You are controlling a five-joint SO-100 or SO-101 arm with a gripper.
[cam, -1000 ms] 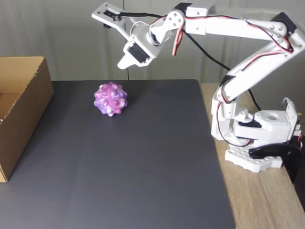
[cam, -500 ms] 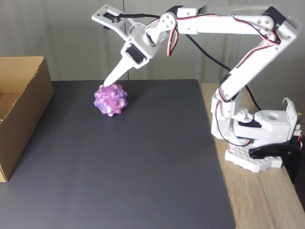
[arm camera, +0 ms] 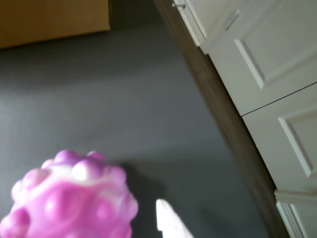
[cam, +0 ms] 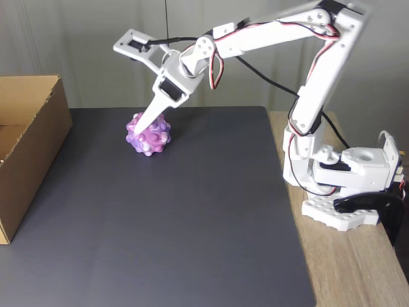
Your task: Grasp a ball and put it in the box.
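Dark grey mat [cam: 192, 211] covers the table, pale panelled wall behind; ball [cam: 148, 133] sits on the mat near its far edge, well apart from the box [cam: 29, 147] at left in the fixed view. Since half a second ago the arm has reached further and lower; gripper [cam: 137, 127] now overlaps the ball's face rather than its top. Jaws: spread, one white finger [arm camera: 171, 220] just beside the ball in the wrist view; nothing gripped. Judgement: approach nearly complete; closing comes next.

ball [cam: 149, 134] marbled pink, purple and white; cardboard box [cam: 29, 147] plain brown; mat [cam: 166, 217] dark grey; arm [cam: 307, 83] white; table [cam: 358, 268] light wood.
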